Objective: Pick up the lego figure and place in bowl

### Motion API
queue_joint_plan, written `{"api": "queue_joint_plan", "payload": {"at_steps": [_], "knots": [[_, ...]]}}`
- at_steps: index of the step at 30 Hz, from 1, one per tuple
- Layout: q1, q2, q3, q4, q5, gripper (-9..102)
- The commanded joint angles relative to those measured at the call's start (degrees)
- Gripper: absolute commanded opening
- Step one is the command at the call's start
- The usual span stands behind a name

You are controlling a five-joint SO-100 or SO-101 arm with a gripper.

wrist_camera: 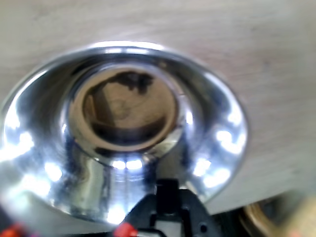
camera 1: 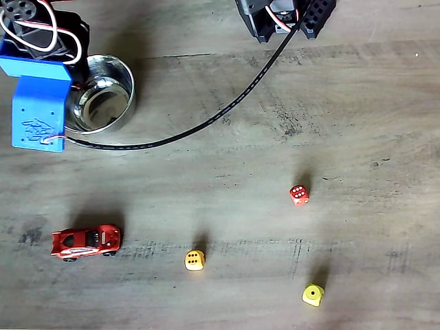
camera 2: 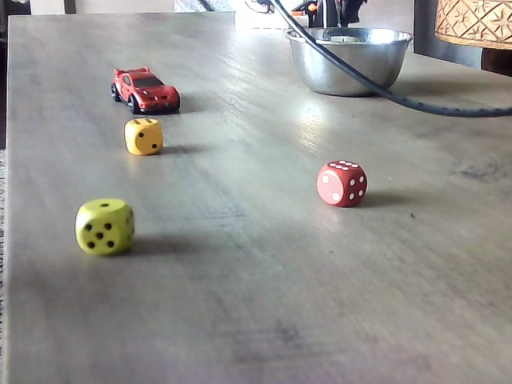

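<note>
- Arm [camera 1: 40, 103], blue and black, is seen at the top left of a fixed view, overlapping the left rim of the bowl [camera 1: 128, 88].
- Jaws: only dark blurred parts at the bottom edge of the wrist view; open or closed cannot be told.
- Bowl [wrist_camera: 219, 123] fills the wrist view from above, with a shiny inside and only reflections in its bottom.
- Figure: not made out for sure. A small dark block [wrist_camera: 168, 190] with a red bit to its lower left is seen at the bottom of the wrist view, over the bowl's near wall. Whether it is the figure or part of the jaws cannot be told.
- In the low fixed view the bowl [camera 2: 344, 70] stands at the far end of the counter [camera 2: 240, 264]; its inside is hidden by the rim.
- Black cable [camera 1: 206, 127] hangs above the counter in a curve from the arm, past the bowl, up to a black part [camera 1: 285, 17] at the top edge.
- Red car [camera 1: 86, 240] lies lower left in the top-down fixed view, well apart from the bowl.
- Orange die [camera 1: 194, 260] sits to the right of the car, apart from it.
- Red die [camera 1: 299, 195] sits further right and higher in that view.
- Lime die [camera 1: 313, 295] is near the bottom edge, below the red die.
- All three dice and the car rest on the counter, none touching.
- Patterned tan object [camera 2: 476, 20] is cut off at the top right of the low view.
</note>
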Motion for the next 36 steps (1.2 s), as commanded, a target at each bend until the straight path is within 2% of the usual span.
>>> {"api": "queue_joint_plan", "payload": {"at_steps": [1, 14, 22, 36], "knots": [[-0.4, 2.5, 0.4, -0.1, -0.4, -1], [-1.9, 3.2, 0.9, -0.2, -0.4, 0], [-2.9, 2.8, 0.9, -0.2, -0.4, 14], [-2.9, 3.4, 0.4, -0.3, -0.4, 11]]}}
